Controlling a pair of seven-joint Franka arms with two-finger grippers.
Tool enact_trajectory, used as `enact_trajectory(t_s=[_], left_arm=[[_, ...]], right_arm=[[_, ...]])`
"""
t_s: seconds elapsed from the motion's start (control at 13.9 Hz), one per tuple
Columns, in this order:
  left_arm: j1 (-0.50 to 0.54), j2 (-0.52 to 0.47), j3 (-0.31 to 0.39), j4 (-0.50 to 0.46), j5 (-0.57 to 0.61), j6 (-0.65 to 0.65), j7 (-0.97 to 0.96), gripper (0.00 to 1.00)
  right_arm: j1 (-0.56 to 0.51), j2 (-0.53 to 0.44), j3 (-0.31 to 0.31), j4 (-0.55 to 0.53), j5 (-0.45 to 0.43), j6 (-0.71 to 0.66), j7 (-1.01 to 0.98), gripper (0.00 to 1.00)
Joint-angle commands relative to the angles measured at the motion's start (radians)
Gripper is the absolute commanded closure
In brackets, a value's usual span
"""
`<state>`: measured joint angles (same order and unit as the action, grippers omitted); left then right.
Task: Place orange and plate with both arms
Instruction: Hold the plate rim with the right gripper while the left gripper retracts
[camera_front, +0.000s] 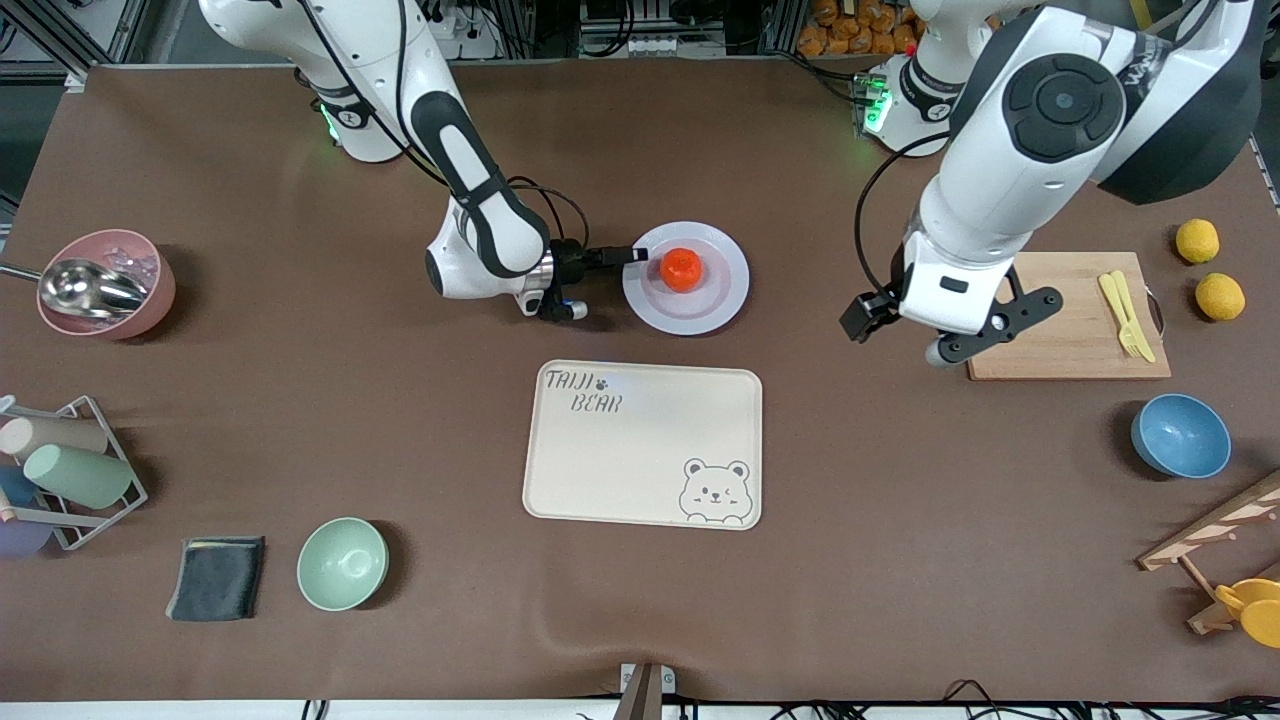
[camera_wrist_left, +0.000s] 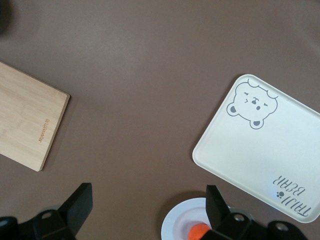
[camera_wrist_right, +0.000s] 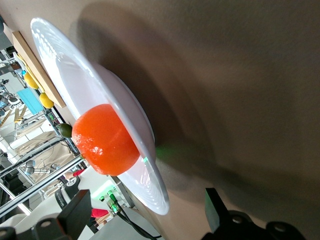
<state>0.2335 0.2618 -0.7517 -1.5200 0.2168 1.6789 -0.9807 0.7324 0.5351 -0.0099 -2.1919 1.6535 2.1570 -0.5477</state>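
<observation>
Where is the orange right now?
In the front view, the orange sits on the plate mid-table, farther from the camera than the bear tray, with the open right gripper at the plate's rim.

Your right wrist camera looks low along the brown table (camera_wrist_right: 240, 75) at the plate (camera_wrist_right: 100, 95), with the orange (camera_wrist_right: 105, 140) sitting in its middle. The right gripper (camera_wrist_right: 145, 220) shows two dark fingers (camera_wrist_right: 75, 212) spread wide, apart from the plate's rim. Two lemons (camera_wrist_right: 37, 90) and a wooden board (camera_wrist_right: 35, 65) lie past the plate.
</observation>
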Motion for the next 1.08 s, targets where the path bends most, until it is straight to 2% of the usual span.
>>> enact_trajectory(t_s=[0.0,0.14,0.43,0.5,0.58,0.72,0.79,0.93,1.01], left_arm=[[0.021,-0.022,0.003,0.009,0.048,-0.039,0.017,0.0],[0.049,-0.021,0.003,0.026,0.056,-0.05,0.036,0.0],[0.135,-0.03,0.005,0.046,0.035,-0.048,0.216,0.0],[0.12,-0.061,0.055,0.053,0.017,-0.048,0.302,0.0],[0.078,-0.082,0.148,0.054,-0.025,-0.048,0.391,0.0],[-0.073,-0.145,0.424,0.046,-0.133,-0.048,0.555,0.0],[-0.133,-0.173,0.533,0.038,-0.16,-0.071,0.656,0.0],[-0.174,-0.206,0.642,0.038,-0.168,-0.145,0.769,0.0],[-0.165,-0.216,0.661,0.035,-0.201,-0.157,0.792,0.0]], right_arm=[[0.016,0.009,-0.007,0.001,0.043,0.011,-0.024,0.0],[0.016,0.017,-0.007,0.001,0.094,0.011,-0.027,0.0],[0.016,0.023,-0.009,0.009,0.106,0.012,-0.031,0.0],[0.016,0.023,-0.009,0.011,0.106,0.014,-0.031,0.0],[0.016,0.023,-0.009,0.014,0.106,0.017,-0.031,0.0],[0.016,0.037,-0.007,0.038,0.106,0.052,-0.029,0.0],[0.018,0.048,-0.007,0.049,0.106,0.058,-0.028,0.0],[0.019,0.052,-0.007,0.054,0.106,0.058,-0.027,0.0],[0.021,0.052,-0.007,0.055,0.106,0.058,-0.027,0.0]])
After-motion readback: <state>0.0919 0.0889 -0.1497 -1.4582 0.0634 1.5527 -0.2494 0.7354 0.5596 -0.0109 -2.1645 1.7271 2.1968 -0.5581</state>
